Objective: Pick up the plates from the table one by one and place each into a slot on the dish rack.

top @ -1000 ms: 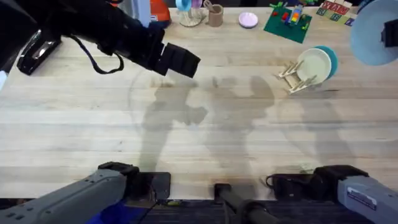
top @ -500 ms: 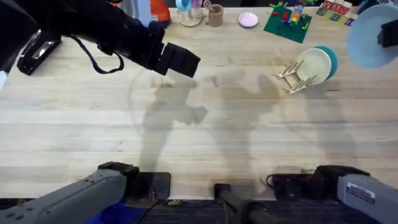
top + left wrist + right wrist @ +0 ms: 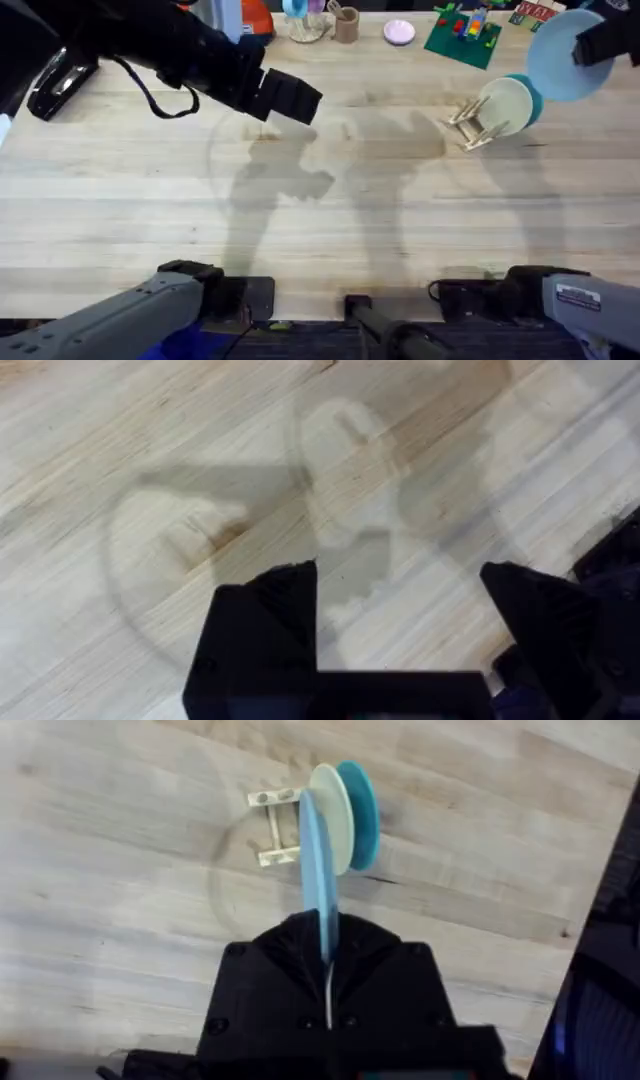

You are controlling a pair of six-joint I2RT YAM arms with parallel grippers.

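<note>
Overhead and wrist views, plate held above the dish rack (image 3: 483,122). Compared with the earlier overhead frames, the light blue plate (image 3: 560,55) has shifted from the view's far right edge inward, and now hangs just right of and beyond the rack, closer to it. The left arm and the rack with its contents are unchanged in position.

Count: three plates. Two stand upright in slots of the rack, a cream plate (image 3: 505,103) and a teal plate (image 3: 533,95) directly behind it, touching or nearly so. The third, light blue, is pinched edge-on between the fingers of the right gripper (image 3: 325,952), clear of the table (image 3: 320,210); in the right wrist view it lines up in front of the cream plate (image 3: 335,805) and teal plate (image 3: 360,800), above the rack's free pegs (image 3: 270,825).

The left gripper (image 3: 400,635) hovers over bare tabletop well left of the rack, fingers (image 3: 265,620) spread with nothing between them.

Surroundings: beyond the rack, along the table's far edge, lie a green baseplate with coloured bricks (image 3: 462,37), a small pale dish (image 3: 399,32) and a brown cup (image 3: 346,24). None of these lies between the held plate and the rack.
</note>
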